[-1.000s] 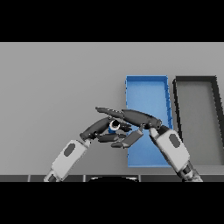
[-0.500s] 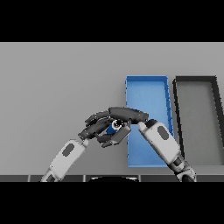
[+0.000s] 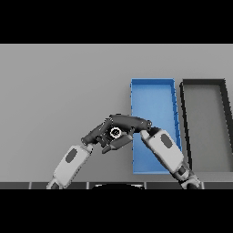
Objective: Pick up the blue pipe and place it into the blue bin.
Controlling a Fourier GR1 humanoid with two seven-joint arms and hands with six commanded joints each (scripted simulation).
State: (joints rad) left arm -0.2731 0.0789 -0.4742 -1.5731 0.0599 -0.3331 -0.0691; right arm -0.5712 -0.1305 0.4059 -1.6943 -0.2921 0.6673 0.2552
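Nearest the lower edge, two white and grey arms rise from either side and lean toward each other, so that both dark hands meet over the grey table (image 3: 59,86) just left of the blue bin (image 3: 154,98). The left hand (image 3: 98,133) comes in from the lower left, its fingers curled in toward the meeting point. The right hand (image 3: 132,122) comes in from the lower right, its forearm crossing the near part of the bin, and its fingers stretch leftward over the top of the left hand. Between the two hands a small round thing with a pale ring and a dark centre shows; this may be the end of the pipe (image 3: 115,132), though no blue can be made out on it. Both hands seem closed about it, yet which of them truly holds it cannot be told, since the fingers overlap. The pipe sits outside the bin, close beside its left wall, above the table. Beyond the hands, the bin runs away from the robot as a long blue tray. To its right, just beside it, lies a black bin (image 3: 207,83) of like shape.
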